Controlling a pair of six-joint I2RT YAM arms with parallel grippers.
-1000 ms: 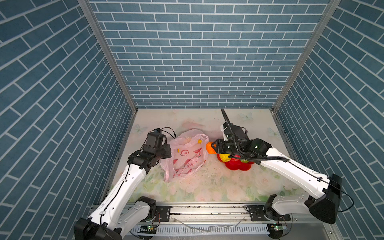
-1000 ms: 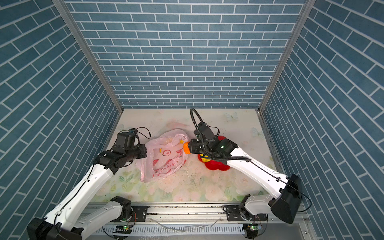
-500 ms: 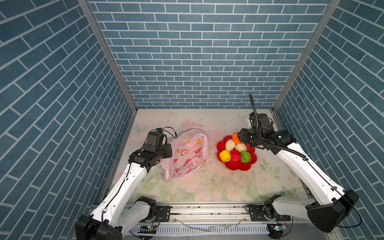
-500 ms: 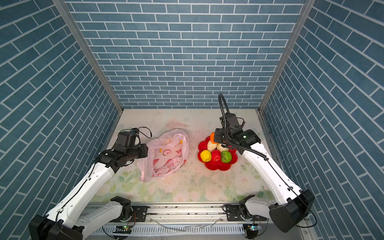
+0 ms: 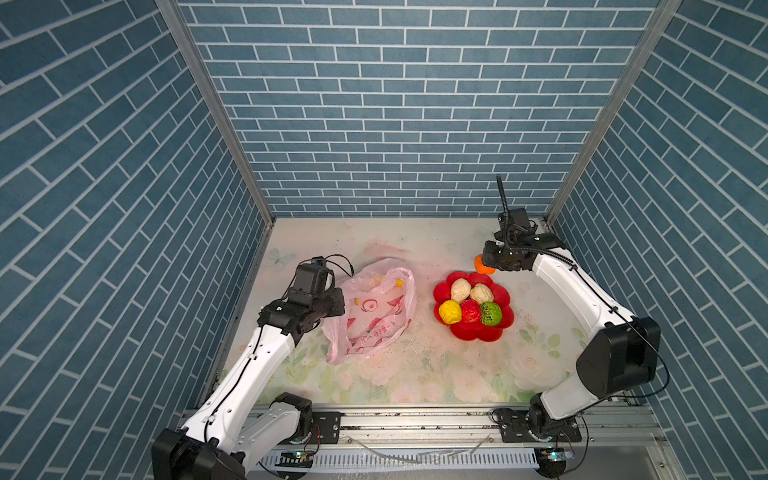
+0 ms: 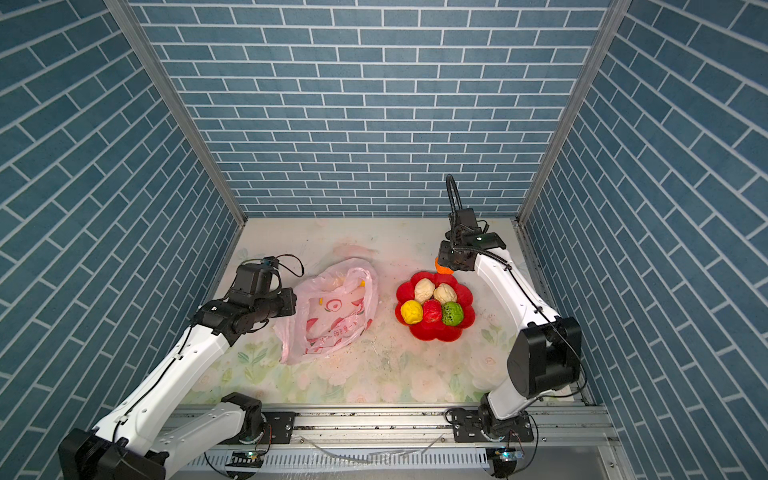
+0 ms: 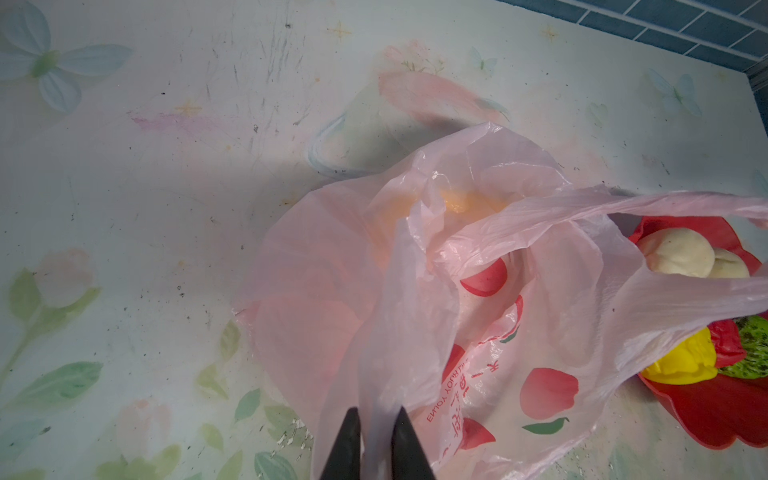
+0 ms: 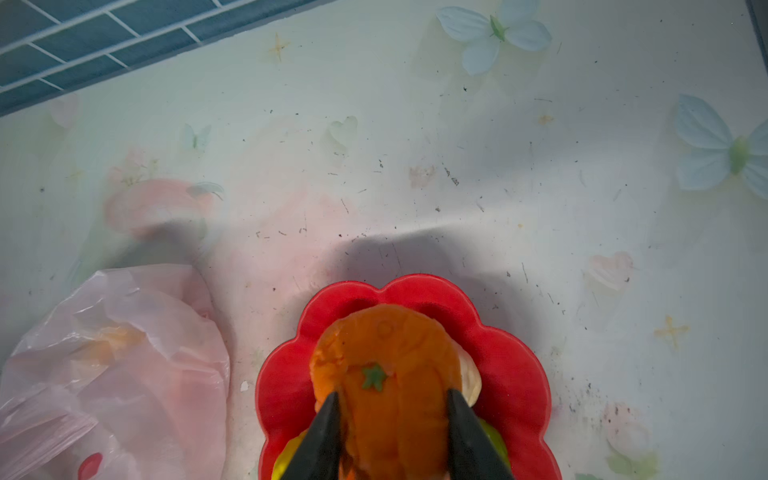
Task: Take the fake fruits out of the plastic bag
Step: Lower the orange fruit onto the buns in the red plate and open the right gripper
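Since a second ago my right tool point(image 8: 392, 397) has swung away from the thin pink printed plastic bag point(image 5: 374, 316) toward the table's point(image 5: 415, 374) far right corner. It clenches the orange toy fruit point(image 8: 386, 345) above the far rim of the red flower-shaped dish point(image 5: 469, 334). Five other toy fruits point(image 5: 471, 311) lie in that dish. My left tool point(image 7: 377, 411) is clamped on a handle of the bag, which lies just left of the table's middle.
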